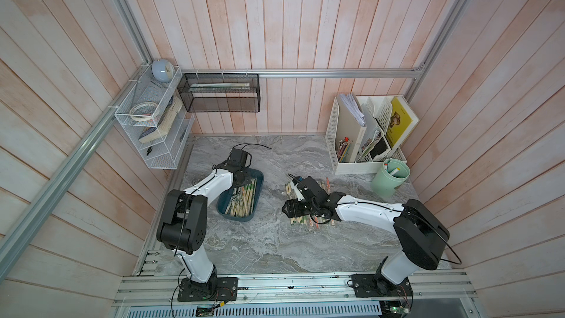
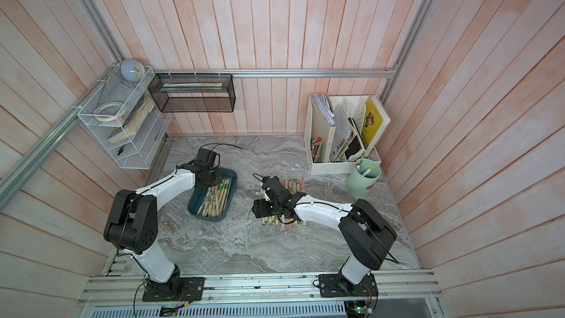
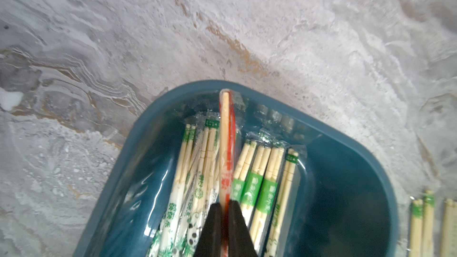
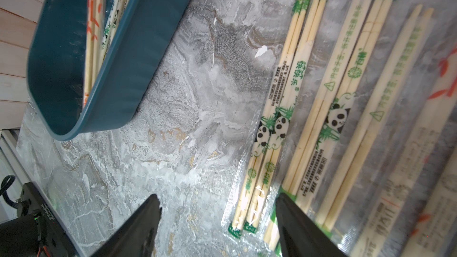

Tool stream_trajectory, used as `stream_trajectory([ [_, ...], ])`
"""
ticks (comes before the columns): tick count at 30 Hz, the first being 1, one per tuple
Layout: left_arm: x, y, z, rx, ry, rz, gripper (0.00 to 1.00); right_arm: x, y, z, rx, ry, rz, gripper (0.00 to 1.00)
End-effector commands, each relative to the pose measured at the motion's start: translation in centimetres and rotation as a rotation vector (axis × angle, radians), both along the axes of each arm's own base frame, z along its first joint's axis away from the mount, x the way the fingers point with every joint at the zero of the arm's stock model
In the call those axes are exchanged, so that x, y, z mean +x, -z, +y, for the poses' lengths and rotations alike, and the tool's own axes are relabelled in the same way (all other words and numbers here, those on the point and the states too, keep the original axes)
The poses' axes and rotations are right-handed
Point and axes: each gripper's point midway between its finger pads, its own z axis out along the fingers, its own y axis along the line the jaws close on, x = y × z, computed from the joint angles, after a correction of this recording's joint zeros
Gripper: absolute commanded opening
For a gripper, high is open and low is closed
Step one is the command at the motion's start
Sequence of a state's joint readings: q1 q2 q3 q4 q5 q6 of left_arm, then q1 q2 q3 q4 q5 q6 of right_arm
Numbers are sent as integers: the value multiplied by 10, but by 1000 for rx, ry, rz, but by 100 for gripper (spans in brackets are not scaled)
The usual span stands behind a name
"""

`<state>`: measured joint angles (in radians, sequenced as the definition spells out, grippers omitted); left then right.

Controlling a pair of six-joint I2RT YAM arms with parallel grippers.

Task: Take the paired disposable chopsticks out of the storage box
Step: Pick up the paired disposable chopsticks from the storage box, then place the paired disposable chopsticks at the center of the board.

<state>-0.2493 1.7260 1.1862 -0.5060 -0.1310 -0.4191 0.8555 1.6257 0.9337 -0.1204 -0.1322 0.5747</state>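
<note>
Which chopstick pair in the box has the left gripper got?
The red-printed pair, pinched by the left gripper; its neighbours in the storage box are green-printed.

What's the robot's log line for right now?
left gripper: shut on red-printed chopsticks in blue box | right gripper: open over laid-out chopsticks

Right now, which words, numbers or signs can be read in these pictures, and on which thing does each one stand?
"筷筷乐", green, on a panda-printed chopstick sleeve.
The small black print beside it: too small to read.
Print on the red-marked pair in the left gripper: blurred.
Cover of the yellow book: too small to read.
</note>
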Motion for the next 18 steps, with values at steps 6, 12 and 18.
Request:
stream_trajectory([
  [6, 12, -84, -14, -72, 70, -164, 0, 14, -15, -5, 31, 35, -22, 76],
  [12, 5, -110, -64, -145, 151, -211, 0, 30, -28, -24, 60, 98, -37, 76],
  [18, -9, -98, -128, -262, 209, -204, 0, 38, -25, -52, 54, 167, -30, 76],
])
